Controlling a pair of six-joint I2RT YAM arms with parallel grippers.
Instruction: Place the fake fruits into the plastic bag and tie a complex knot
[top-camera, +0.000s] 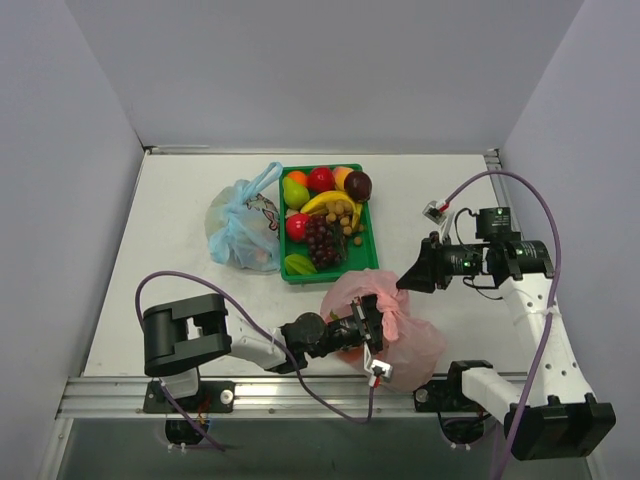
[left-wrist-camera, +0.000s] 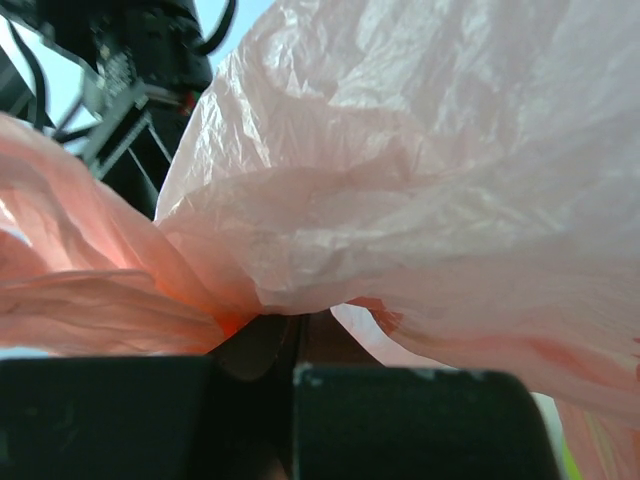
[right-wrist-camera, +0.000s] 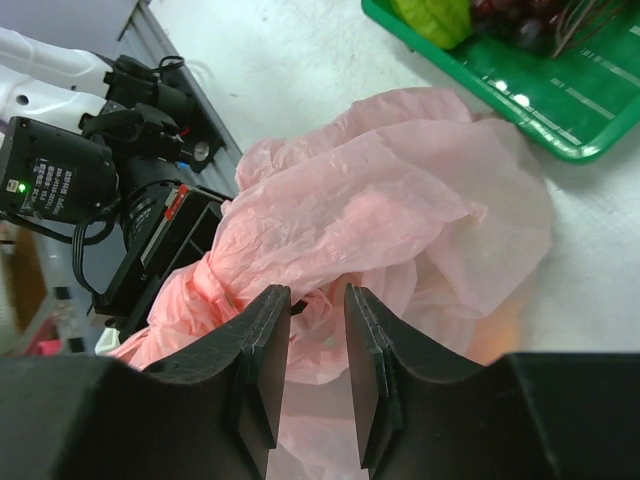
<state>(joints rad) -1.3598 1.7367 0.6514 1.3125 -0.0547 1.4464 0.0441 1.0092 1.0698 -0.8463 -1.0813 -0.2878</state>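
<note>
The pale-pink plastic bag (top-camera: 400, 335) lies crumpled near the table's front edge, and something orange shows faintly through it. My left gripper (top-camera: 368, 325) is shut on a bunched twist of its plastic (left-wrist-camera: 230, 320). In the right wrist view that bunch looks like a knot (right-wrist-camera: 212, 278) beside the left gripper's black body. My right gripper (right-wrist-camera: 317, 300) hovers just above the bag (right-wrist-camera: 400, 200), jaws narrowly apart with nothing pinched between them. Fake fruits fill the green tray (top-camera: 368, 262): a red apple (top-camera: 320, 178), a green pear (top-camera: 294, 191), a banana (top-camera: 330, 201) and purple grapes (top-camera: 320, 240).
A light-blue plastic bag (top-camera: 243, 228) with tied handles sits left of the tray. White walls close in the table on three sides. A metal rail (top-camera: 110, 392) with both arm bases runs along the near edge, and purple cables loop beside each arm.
</note>
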